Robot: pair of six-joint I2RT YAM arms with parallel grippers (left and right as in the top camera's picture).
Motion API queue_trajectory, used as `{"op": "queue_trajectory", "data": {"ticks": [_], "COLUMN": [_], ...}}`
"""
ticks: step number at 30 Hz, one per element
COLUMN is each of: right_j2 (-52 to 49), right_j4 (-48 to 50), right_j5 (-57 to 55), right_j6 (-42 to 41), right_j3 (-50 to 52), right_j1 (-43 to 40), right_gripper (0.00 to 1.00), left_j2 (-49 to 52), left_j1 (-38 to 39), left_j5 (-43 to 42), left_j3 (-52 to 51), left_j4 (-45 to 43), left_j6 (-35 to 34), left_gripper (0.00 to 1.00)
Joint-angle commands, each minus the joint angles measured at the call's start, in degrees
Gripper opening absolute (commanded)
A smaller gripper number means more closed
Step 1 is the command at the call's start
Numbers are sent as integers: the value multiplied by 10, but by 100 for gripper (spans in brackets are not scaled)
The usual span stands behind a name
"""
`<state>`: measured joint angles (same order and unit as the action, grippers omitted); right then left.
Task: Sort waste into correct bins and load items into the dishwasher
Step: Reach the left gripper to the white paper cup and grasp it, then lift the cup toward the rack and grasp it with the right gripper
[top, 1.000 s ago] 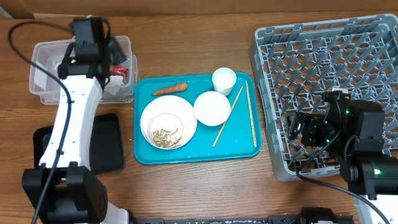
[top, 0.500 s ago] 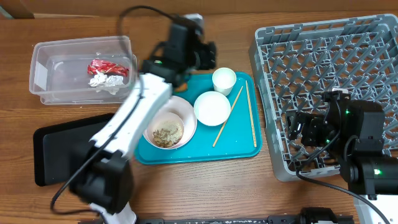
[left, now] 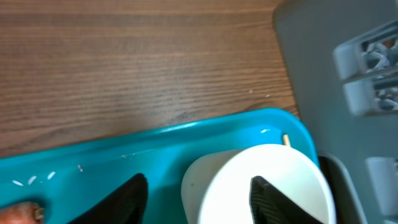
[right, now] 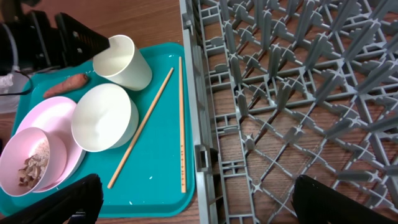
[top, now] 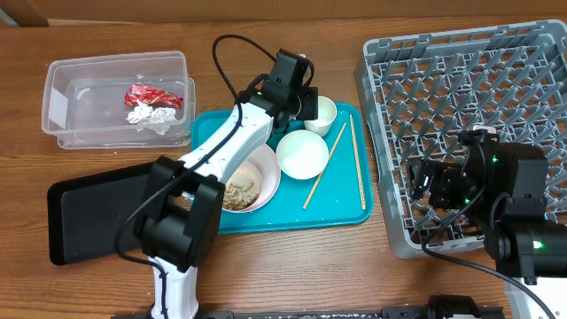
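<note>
My left gripper [top: 307, 105] is open at the white cup [top: 322, 115] on the teal tray. In the left wrist view its jaws [left: 198, 188] straddle the cup's [left: 273, 180] near wall. The orange carrot stick [right: 65, 85] lies beside it. The red wrapper [top: 142, 95] and white tissue [top: 147, 113] lie in the clear tub [top: 62, 97]. The pinkish bowl [top: 241, 188] holds brownish food scraps [right: 30, 167]. The small white bowl [top: 303, 153] and two chopsticks [top: 324, 167] lie on the tray. My right gripper [right: 205, 208] is open and empty over the grey dish rack's [top: 478, 80] front left edge.
The teal tray [top: 341, 215] lies between the tub and the rack. The black tray [top: 89, 213] lies at the front left, below the tub. My left arm [top: 230, 146] crosses the tray's left half.
My left arm has swung from the clear tub rightward across the tray to the white cup. The wrapper and tissue lie uncovered in the tub. The right arm has not moved.
</note>
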<state>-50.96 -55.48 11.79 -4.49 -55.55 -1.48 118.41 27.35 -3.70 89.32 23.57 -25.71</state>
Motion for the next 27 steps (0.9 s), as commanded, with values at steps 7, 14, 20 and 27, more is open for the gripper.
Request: {"op": "queue_trajectory", "data": {"ticks": [7, 14, 20, 27], "right_j2": [2, 2, 2, -16], "right_j4": [0, 0, 28, 187], "right_j5": [3, 3, 3, 9], "right_j6": [-3, -2, -2, -1], "right_j3": [-16, -16, -16, -16], "right_j1": [-1, -1, -1, -1], "right_gripper": [100, 100, 100, 100], "left_j2": [13, 9, -19, -60], "left_j1": [4, 0, -17, -86], "left_j5": [-4, -9, -110, -506], "left_j3": [9, 9, 16, 17], "left_j4": [19, 27, 21, -19], "left_j6": [-13, -14, -15, -68], "left_gripper": [17, 4, 4, 4]}}
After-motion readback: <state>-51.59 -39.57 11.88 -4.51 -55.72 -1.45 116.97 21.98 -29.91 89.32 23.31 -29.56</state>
